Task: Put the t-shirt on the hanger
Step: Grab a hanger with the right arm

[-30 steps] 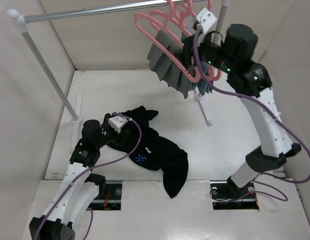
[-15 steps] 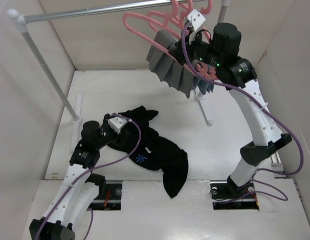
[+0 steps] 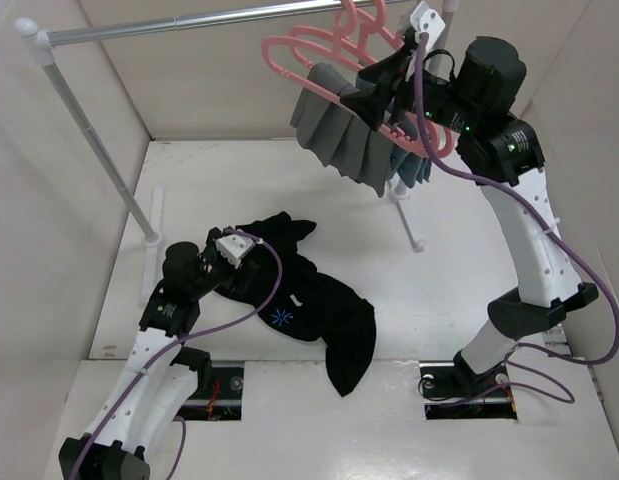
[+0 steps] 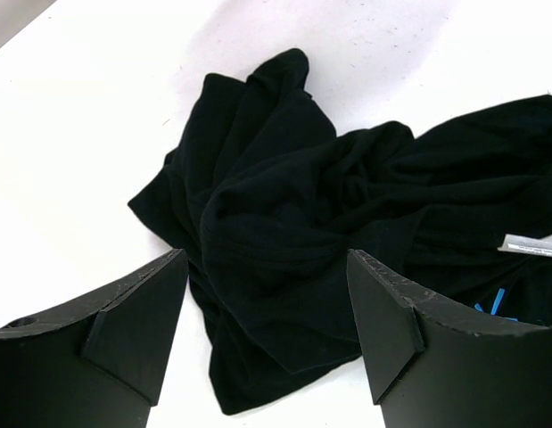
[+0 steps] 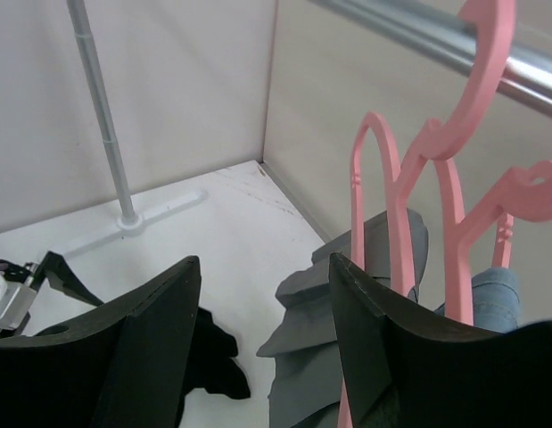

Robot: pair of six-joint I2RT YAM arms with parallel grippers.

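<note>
Upper right of the overhead frame: my right claw (image 5: 262, 267) is up at the rail (image 3: 189, 22), fingers spread, holding nothing. The hanger (image 3: 279, 42) I want hangs there as a bare pink outline, packed against like ones carrying the grey cloth (image 3: 339, 140) and the blue cloth (image 3: 409, 170).

Lower left of centre: the t-shirt (image 3: 319, 310) lies crumpled on the table (image 3: 439, 290), star mark (image 3: 282, 318) facing up. My left claw (image 4: 265, 267) hangs over its bunched end, jaws apart, nothing clamped. The tips do not touch the cloth.

Risks, as I judge them:
- The hangers are crowded. If I close the right claw a little off, I could take a draped hanger instead of the bare one.
- A sideways pull could unhook a neighbour or slide the grey cloth off its shoulders.
- My wrist cable (image 3: 419, 90) runs close by the hooks and could snag one.
- Collar and hem are not visible in the heap. A pinch on a loose fold would lift a lump with no neck opening to thread.
- Thin cloth may slip from a shallow pinch.
</note>
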